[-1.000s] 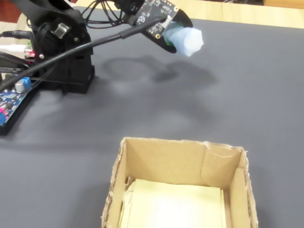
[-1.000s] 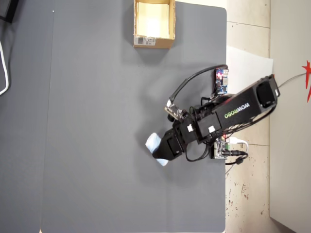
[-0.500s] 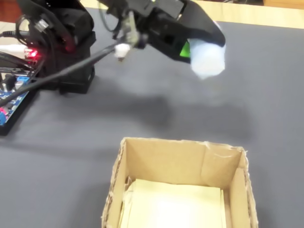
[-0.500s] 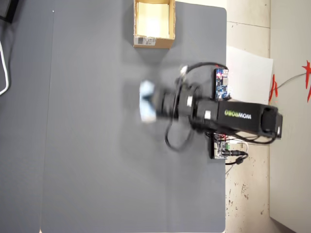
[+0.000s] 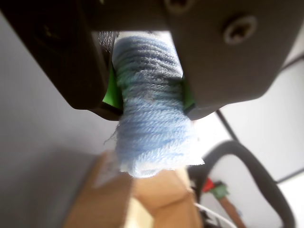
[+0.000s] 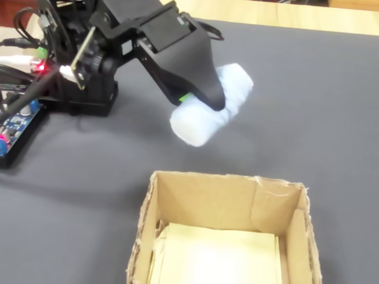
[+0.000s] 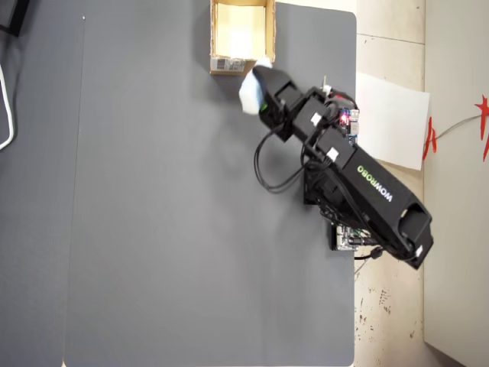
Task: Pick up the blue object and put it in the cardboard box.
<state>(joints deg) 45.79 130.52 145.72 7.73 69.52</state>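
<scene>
The blue object (image 5: 152, 128) is a pale blue wound roll clamped between the green pads of my gripper (image 5: 149, 97), which is shut on it. In the fixed view the blue object (image 6: 204, 115) hangs above the dark mat, with my gripper (image 6: 198, 97) gripping its middle, a short way behind the open cardboard box (image 6: 225, 201). From overhead, the blue object (image 7: 250, 93) sits just off the cardboard box (image 7: 267, 34) near its labelled side, held by my gripper (image 7: 261, 95). The cardboard box (image 5: 99, 199) lies below the roll in the wrist view.
The arm's base with wiring (image 6: 71, 83) and a blue circuit board (image 6: 18, 121) stand at the left of the fixed view. The grey mat (image 7: 168, 214) stretches wide overhead; a white sheet (image 7: 393, 118) lies on the floor beside it. A black cable (image 5: 256, 166) curves nearby.
</scene>
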